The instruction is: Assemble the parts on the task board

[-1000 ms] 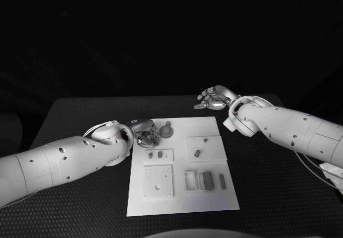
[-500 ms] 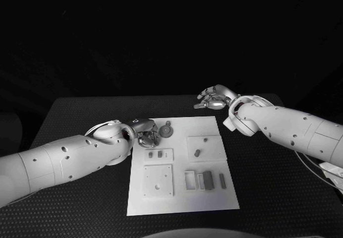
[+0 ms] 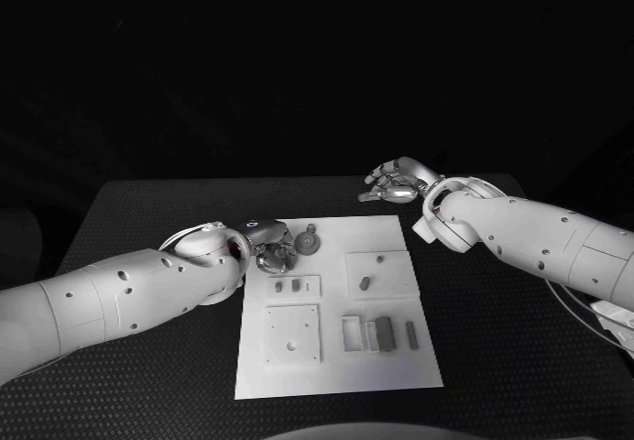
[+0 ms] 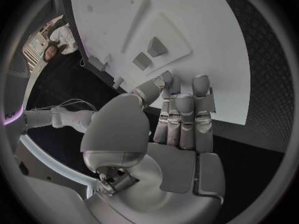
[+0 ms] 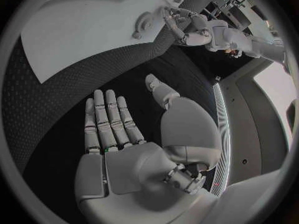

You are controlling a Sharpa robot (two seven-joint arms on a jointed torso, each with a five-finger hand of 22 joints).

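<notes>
Left robot hand (image 3: 271, 249) is hovering with curled fingers over the task board's (image 3: 337, 376) far-left corner beside a round part (image 3: 308, 242); right robot hand (image 3: 397, 181) is idling open above the worktop (image 3: 132, 211). A clumsy reach risks knocking that part aside.

Spread right hand (image 5: 134, 159) above table (image 5: 56, 104)

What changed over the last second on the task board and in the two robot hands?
Hardly anything. The left robot hand stayed nearly still at the white rectangular task board's far left corner, beside the grey round part. The right robot hand stayed open beyond the board. The parts stayed put.
</notes>
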